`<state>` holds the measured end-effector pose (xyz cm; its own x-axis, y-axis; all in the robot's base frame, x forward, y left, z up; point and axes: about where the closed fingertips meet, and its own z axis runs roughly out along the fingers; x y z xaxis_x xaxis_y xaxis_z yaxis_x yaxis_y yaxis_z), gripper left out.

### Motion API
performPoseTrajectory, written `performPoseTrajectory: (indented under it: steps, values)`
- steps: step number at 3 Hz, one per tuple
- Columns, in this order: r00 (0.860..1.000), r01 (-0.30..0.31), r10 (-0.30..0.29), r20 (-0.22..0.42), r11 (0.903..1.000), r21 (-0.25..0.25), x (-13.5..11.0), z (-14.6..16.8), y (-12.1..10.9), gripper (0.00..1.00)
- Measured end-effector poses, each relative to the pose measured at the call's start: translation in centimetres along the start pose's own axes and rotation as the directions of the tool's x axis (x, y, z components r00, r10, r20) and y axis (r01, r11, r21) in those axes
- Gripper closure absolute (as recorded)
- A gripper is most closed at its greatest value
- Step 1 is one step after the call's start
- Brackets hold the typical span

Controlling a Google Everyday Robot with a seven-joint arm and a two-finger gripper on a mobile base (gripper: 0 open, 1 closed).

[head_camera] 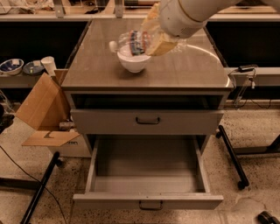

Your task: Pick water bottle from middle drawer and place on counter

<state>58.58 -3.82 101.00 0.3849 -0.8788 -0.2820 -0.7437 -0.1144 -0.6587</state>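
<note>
Arm (192,11) reaches in from upper right; gripper (146,37) hangs above the counter (183,70), fingers (162,43) closed round the water bottle (126,42).

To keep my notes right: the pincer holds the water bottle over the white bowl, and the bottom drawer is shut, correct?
Not quite: the camera view shows the bottom drawer pulled open. The pincer does hold the water bottle over the white bowl.

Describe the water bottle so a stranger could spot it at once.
Find the grey cabinet; on its glossy counter stands a white bowl. Just over that bowl the gripper holds the bottle sideways, white cap to the left. It is the only clear, crinkled thing there, with a blue-red label.
</note>
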Motion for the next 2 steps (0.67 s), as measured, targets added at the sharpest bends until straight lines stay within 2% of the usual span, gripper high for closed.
performPoseTrajectory:
  steps: [1,2]
  values:
    - [0.999,-0.043,0.042,0.027,0.9988,0.024,1.9,2.2,-3.1,1.00]
    - [0.990,-0.138,0.137,0.019,0.9897,0.039,5.1,3.8,-3.4,1.00]
